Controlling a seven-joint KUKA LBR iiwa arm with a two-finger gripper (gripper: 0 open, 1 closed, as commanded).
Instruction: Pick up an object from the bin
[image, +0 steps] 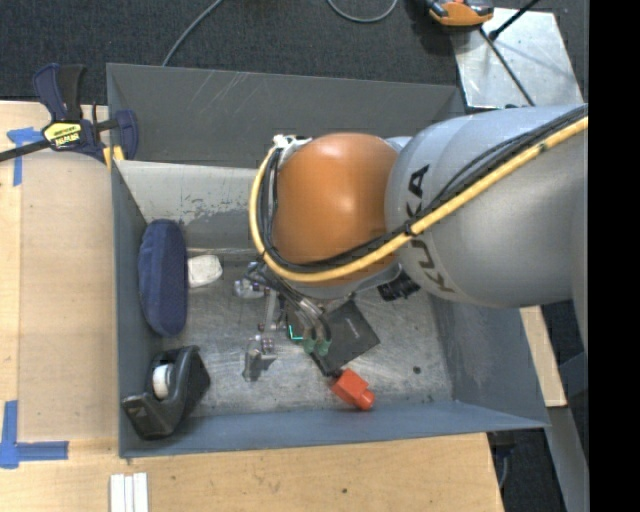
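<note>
I am holding the gripper (255, 325) low mid-bin, its fingertips close together at the edge of a black flat square, ready to close. The black flat square (350, 335) and an orange block (352, 390) are lying just beside it, probably the easiest picks.

I have the grey arm (490, 220) coming in from the right of my view, its last link bent steeply downward. The orange cover (330, 200) on the wrist faces up toward my camera. A yellow cable (262, 220) loops round the cover's left side and runs back along the arm. Below the cover the tool (285, 335) points down, partly hidden by the wrist.
</note>
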